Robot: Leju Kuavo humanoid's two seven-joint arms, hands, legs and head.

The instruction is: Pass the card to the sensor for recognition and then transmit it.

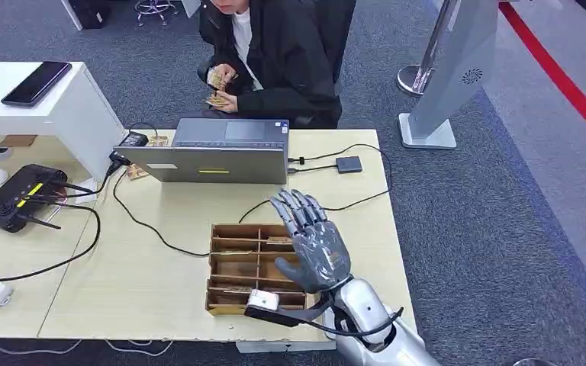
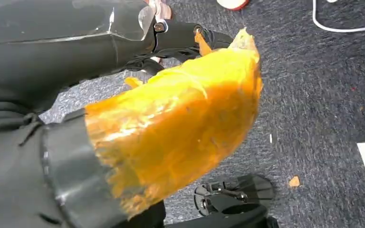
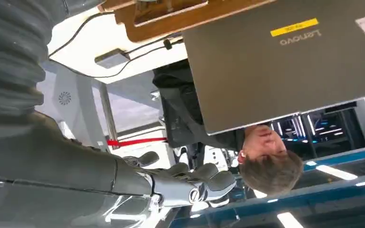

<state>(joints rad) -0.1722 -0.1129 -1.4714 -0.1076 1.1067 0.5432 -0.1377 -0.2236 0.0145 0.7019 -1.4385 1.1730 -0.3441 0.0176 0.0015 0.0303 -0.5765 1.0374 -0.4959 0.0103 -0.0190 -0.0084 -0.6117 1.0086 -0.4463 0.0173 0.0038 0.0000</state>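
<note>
Right hand (image 1: 314, 244) raised over the right end of the wooden tray (image 1: 233, 268), palm down and tilted, fingers spread and holding nothing. Cards (image 1: 236, 245) standing on edge in the tray's compartments, long sides running left to right (faces too small to read). Bare table (image 1: 160, 290) left of the tray; laptop (image 1: 214, 156) behind; small sensor (image 1: 349, 164) near the far right edge. Left hand (image 2: 171, 128) wrapped in orange tape, fingers impossible to tell.

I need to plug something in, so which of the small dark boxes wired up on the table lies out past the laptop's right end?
The flat dark box on the bare tabletop right of the laptop, cabled to it. The other, a power brick, sits at the laptop's left corner.
</note>
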